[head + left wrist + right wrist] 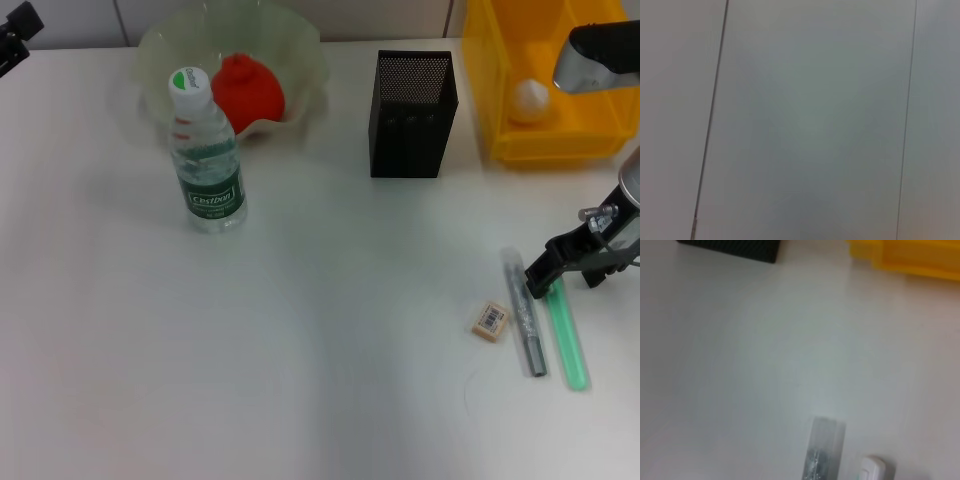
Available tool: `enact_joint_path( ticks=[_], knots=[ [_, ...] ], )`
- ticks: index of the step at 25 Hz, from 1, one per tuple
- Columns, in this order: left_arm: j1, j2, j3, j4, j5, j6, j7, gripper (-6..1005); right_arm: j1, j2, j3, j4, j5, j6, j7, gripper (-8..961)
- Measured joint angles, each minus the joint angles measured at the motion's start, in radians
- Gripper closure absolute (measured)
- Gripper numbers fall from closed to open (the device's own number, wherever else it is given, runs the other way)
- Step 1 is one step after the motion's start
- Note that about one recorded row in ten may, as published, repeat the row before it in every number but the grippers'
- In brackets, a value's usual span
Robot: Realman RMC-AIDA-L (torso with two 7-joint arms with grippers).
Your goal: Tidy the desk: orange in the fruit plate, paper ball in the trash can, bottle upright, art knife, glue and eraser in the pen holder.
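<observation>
Our right tool [548, 275], jaws open, sits beside the grey art knife [525, 320] and over the far tip of the translucent green glue stick [568, 335], both lying long-axis toward the counter's near edge

Orange [248, 90] in fruit plate [300, 45], bottle [206, 155] before it, pen holder [412, 113] rightward.

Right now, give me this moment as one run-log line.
orange: in fruit plate | bottle: upright | paper ball: in trash can | right gripper: over glue stick
</observation>
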Motion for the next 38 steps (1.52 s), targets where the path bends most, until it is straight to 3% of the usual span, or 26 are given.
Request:
enact_joint_path(
  ticks=[20,25,30,38],
  knots=[
    [0.005,-0.002,-0.004,-0.008,-0.003,0.001,0.002,286,0.018,-0.001,0.000,0.029,-0.001,0.004,0.000,232],
    [0.004,-0.007,-0.021,-0.009,0.002,0.005,0.002,286,0.038,-0.002,0.000,0.068,-0.001,0.025,0.000,442],
    [0.005,-0.008,-0.023,-0.009,0.002,0.008,0.002,286,0.051,-0.002,0.000,0.083,-0.001,0.031,0.000,549],
    [0.006,-0.011,-0.023,-0.009,0.002,0.008,0.014,285,0.059,-0.002,0.000,0.104,-0.001,0.042,0.000,585]
  ],
)
